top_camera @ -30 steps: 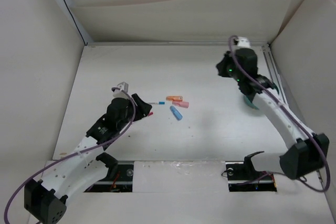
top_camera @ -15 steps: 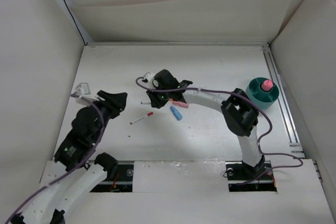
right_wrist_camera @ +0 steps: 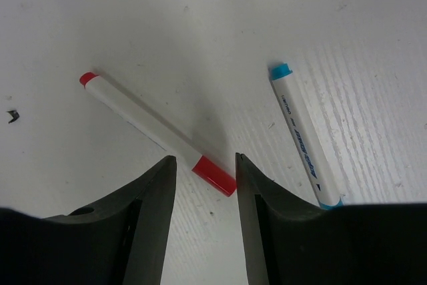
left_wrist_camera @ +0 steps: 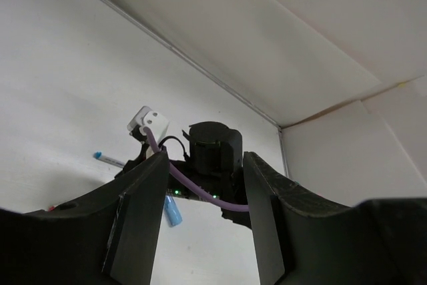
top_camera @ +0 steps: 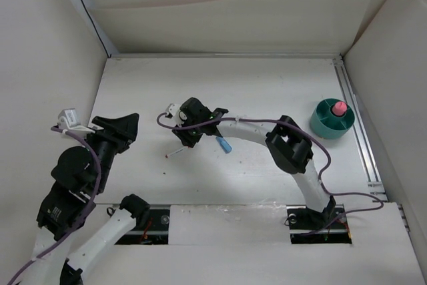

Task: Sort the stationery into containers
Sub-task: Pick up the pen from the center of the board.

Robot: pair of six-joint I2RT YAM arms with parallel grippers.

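The thin red-white pen (right_wrist_camera: 150,128) lies on the white table, its red cap end between the jaws of my right gripper (right_wrist_camera: 203,168). The jaws stand open and low over it. In the top view the right gripper (top_camera: 181,139) is at mid-table, the pen (top_camera: 175,154) poking out beside it. A blue-white pen (right_wrist_camera: 303,135) lies just right of it. The light blue capsule (top_camera: 225,143) lies by the right arm. The teal organizer (top_camera: 331,119) at far right holds a pink piece (top_camera: 339,107). My left gripper (top_camera: 128,125) is open, empty and raised at the left.
White walls enclose the table on three sides. A metal rail (top_camera: 353,118) runs along the right edge beside the organizer. In the left wrist view, the right arm's wrist (left_wrist_camera: 210,165) and the capsule show between my open fingers, the blue-tipped pen left of them.
The right arm swung from the organizer to mid-table and came down over the red-white pen. The left arm drew back up to the left. A pink piece now stands in the organizer.
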